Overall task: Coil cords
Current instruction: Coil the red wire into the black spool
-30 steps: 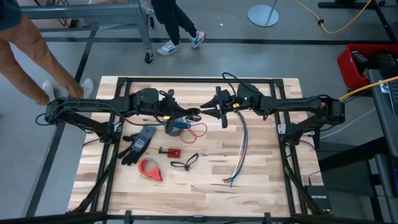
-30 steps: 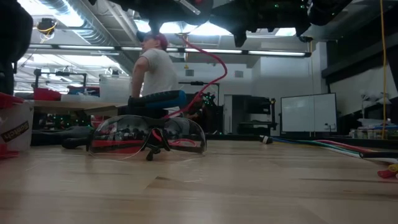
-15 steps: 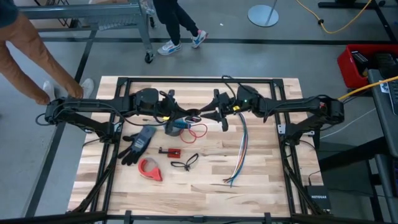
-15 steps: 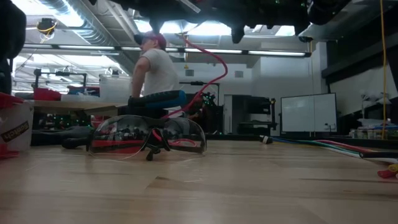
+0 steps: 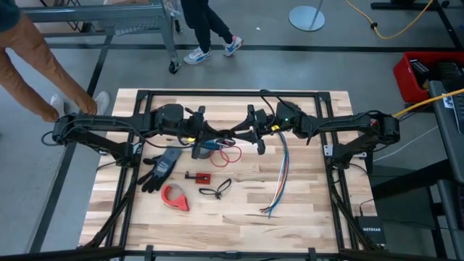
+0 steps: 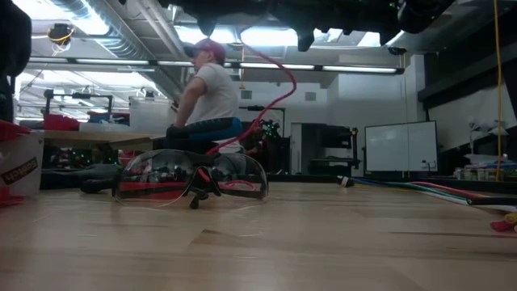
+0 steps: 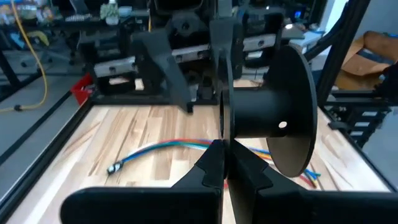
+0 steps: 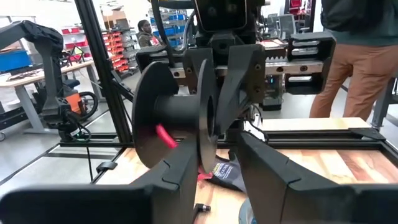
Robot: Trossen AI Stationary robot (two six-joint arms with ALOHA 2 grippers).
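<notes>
**Spool handover under way: spool held between both arms, cord mostly unwound**

1. Table [image 5: 304,210]: both arms reach in from either side and meet above its rear middle.
2. Left gripper [image 5: 209,136]: fingers drawn together, clamped on the edge of one flange of a black spool [image 7: 280,118], holding it above the table.
3. Right gripper [image 5: 241,135]: faces the spool from the other side. Fingers stand apart, one on each side of the near flange, gripping nothing.
4. Red cord [image 5: 230,153]: a small loop lies on the table just below the grippers. One strand rises to the spool, and a short red piece shows at the hub.

Judgement: the step in hand is passing the spool from the left gripper to the right, and little cord is wound so far. The next move calls for the right gripper to close on the near flange, and the left then to let go of the spool. The multicoloured wire bundle [image 5: 279,181] nearby must be kept out of it.
</notes>
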